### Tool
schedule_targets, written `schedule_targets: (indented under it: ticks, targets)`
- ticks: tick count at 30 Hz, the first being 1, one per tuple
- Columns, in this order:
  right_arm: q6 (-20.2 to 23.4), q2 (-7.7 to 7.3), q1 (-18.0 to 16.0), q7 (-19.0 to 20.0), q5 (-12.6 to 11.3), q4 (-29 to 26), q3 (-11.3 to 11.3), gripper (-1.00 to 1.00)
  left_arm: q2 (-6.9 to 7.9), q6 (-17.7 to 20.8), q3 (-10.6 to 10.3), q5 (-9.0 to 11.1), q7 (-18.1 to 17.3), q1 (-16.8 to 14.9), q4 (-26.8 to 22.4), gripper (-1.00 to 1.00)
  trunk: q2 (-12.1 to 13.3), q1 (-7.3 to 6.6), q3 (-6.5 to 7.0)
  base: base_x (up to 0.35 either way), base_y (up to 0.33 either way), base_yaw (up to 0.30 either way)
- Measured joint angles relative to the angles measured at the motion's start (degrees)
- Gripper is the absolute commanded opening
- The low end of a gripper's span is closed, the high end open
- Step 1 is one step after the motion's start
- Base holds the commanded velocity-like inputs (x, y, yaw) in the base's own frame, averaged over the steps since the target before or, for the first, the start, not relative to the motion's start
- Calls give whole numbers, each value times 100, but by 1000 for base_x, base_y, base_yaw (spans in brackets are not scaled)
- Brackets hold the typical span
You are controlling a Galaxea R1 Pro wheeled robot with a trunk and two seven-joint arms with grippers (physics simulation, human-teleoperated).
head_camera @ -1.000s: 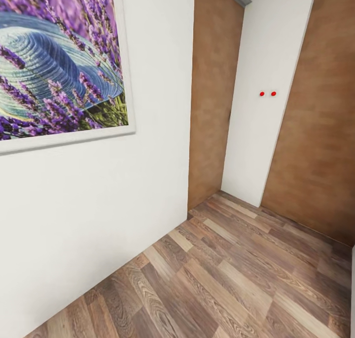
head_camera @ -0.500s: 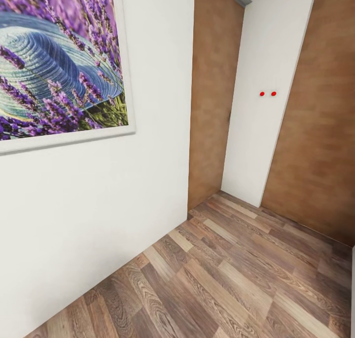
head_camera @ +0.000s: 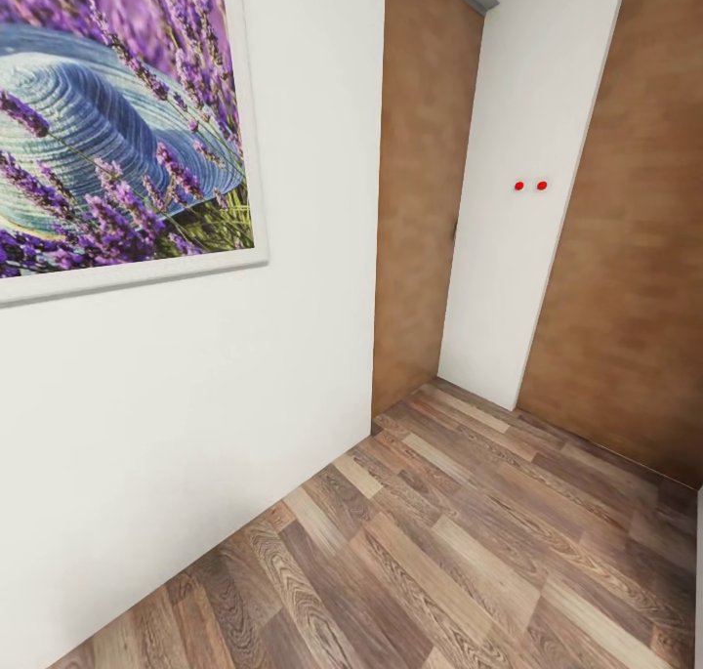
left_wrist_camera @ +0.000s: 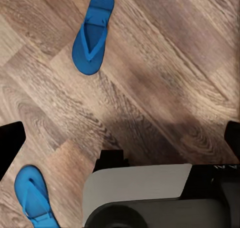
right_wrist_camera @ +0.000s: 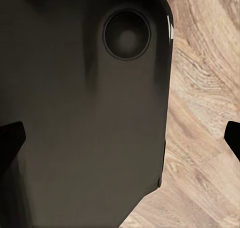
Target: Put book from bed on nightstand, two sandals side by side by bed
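Observation:
Two bright blue sandals lie flat on the wood-plank floor in the left wrist view, well apart from each other: one sandal [left_wrist_camera: 92, 34] farther out, the other sandal [left_wrist_camera: 33, 196] close beside my grey base [left_wrist_camera: 145, 193]. My left gripper [left_wrist_camera: 120, 138] hangs above the floor between them, open, its dark fingertips [left_wrist_camera: 10, 144] spread wide with nothing held. In the right wrist view my right gripper [right_wrist_camera: 120, 138] is open too, held over my own dark body [right_wrist_camera: 85, 113]. The book, the bed and the nightstand are out of view.
The head view faces a white wall [head_camera: 195, 405] close ahead with a framed lavender picture [head_camera: 107, 122]. Brown doors [head_camera: 420, 190] flank a white wall section [head_camera: 517, 259] with two red dots [head_camera: 530, 186]. Wood floor [head_camera: 459, 552] extends to the right.

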Motion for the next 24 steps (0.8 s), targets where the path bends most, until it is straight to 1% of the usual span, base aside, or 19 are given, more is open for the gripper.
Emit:
schedule_targets:
  ticks: [3, 6, 7, 8, 12, 14, 15, 19, 20, 21, 24]
  targets:
    - [-4, -8, 0, -2, 0, -26, -7, 100, 6, 171, 0, 0, 24, -101, -123, 100, 0, 0, 0, 0, 0, 0]
    - [-5, -12, 0, -3, 0, -87, -11, 100, 5, 388, 0, 0, 105, -299, -195, 100, 0, 0, 0, 0, 0, 0]
    - [-3, -15, 0, -3, 1, -163, -12, 100, 0, 529, 0, 1, 194, -454, -224, 100, 0, 0, 1, 0, 0, 0]
    - [-3, -19, 0, -3, 0, -219, -13, 100, -2, 592, 0, 2, 246, -537, -232, 100, 0, 0, 0, 0, 0, 0]
    - [11, -32, -1, -14, 1, -557, -14, 100, -8, 753, 0, 3, 436, -768, -252, 100, 0, 0, 0, 0, 0, 0]
    - [37, -39, -1, -19, -2, -838, -17, 100, -9, 793, 0, 4, 501, -832, -257, 100, 0, 0, 0, 0, 0, 0]
    - [55, -45, -2, -22, -3, -1115, -18, 100, -6, 816, 0, 3, 542, -873, -259, 100, 0, 0, 1, 0, 0, 0]
    - [103, -54, -1, -20, -10, -1725, -21, 100, 7, 839, 1, 4, 583, -916, -264, 100, 0, 0, 0, 0, 0, 0]
    - [180, -58, -7, -8, -17, -2008, -24, 100, 14, 842, 3, 4, 593, -927, -264, 100, 0, 0, 1, 0, 0, 0]
    - [424, -70, -18, 8, -27, -2396, -27, 100, 23, 841, 5, 4, 602, -937, -264, 100, 1, 0, 1, 0, 0, 0]
    - [821, -157, -23, 42, -79, -2748, -41, 100, 27, 838, 7, 7, 602, -940, -265, 100, 0, 0, 1, 0, 0, 0]
